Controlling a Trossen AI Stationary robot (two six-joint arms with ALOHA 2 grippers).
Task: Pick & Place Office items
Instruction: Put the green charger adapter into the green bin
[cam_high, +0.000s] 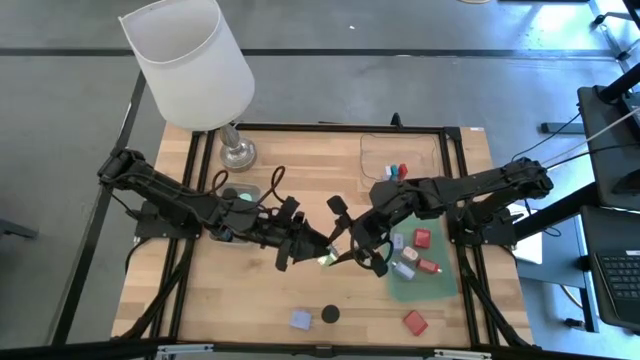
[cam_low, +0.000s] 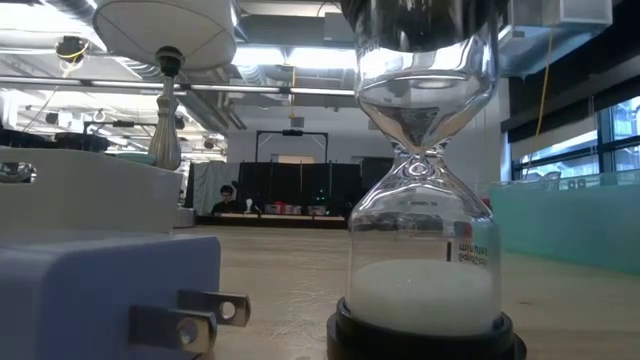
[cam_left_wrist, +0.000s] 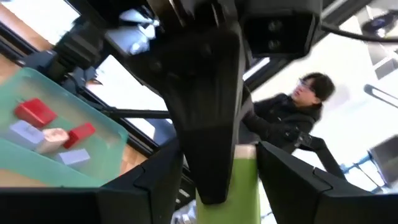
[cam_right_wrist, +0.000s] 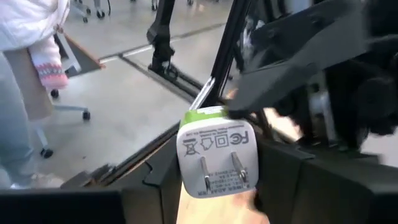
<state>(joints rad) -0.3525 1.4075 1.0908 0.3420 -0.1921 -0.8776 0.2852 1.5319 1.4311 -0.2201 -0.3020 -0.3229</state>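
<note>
Your two grippers meet mid-table over a green-topped plug (cam_right_wrist: 216, 152): right fingers (cam_right_wrist: 155, 180) grip it, left fingers look parted. Several pieces sit in the green tray (cam_high: 440, 285); three wait on the table (cam_high: 250, 310).

Even, fairly bright light falls from ceiling strips far behind the table (cam_high: 250, 290), leaving only soft, short shadows under the arms and lamp (cam_high: 190, 65). From table height the hourglass (cam_low: 425, 200) is sharp with white glints on its glass, while the near plug (cam_low: 110, 300) on the left is soft. Both wrist views are smeared, and bright windows wash out behind the person (cam_left_wrist: 292, 112).
</note>
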